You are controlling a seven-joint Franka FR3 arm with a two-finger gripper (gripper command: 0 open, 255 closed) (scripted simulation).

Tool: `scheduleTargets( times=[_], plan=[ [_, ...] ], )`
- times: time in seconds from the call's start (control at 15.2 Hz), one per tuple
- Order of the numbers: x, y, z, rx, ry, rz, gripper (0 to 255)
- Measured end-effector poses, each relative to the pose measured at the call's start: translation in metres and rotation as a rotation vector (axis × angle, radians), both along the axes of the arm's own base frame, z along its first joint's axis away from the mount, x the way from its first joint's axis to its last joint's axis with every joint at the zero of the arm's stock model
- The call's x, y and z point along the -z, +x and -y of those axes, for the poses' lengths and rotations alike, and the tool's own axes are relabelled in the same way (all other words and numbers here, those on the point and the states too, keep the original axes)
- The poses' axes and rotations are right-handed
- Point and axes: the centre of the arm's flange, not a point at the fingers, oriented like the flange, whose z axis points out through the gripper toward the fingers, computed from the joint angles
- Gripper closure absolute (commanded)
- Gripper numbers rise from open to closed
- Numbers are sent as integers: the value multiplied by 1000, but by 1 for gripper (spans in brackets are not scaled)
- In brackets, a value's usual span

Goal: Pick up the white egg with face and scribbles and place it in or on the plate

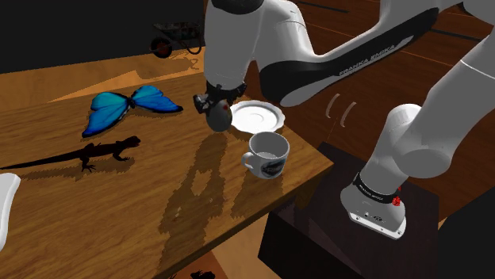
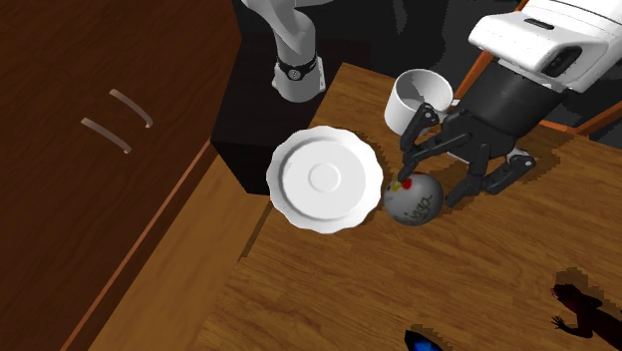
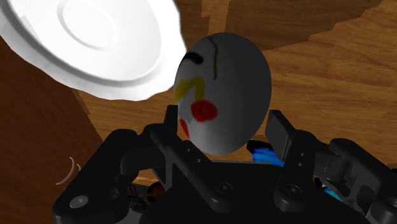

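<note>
A white egg with a red nose, a yellow mark and black scribbles sits between my two black fingers, which clasp it at the sides. From the second exterior view my gripper holds the egg right against the rim of the white scalloped plate, on the side towards the table's middle. In the shoulder view the gripper and the shaded egg hang just left of the plate, low over the wooden table. The plate lies beyond the egg and carries nothing.
A white mug with a dark print stands near the table's corner, close to the plate. A blue butterfly and a black lizard lie farther left. A wooden cabinet stands past the table edge.
</note>
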Motion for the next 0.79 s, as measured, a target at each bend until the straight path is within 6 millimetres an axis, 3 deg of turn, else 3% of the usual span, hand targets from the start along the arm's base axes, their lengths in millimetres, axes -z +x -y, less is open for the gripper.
scheduleTargets(
  times=[0.79],
  plan=[
    [-63,1,-1,0,0,0,255]
  ],
)
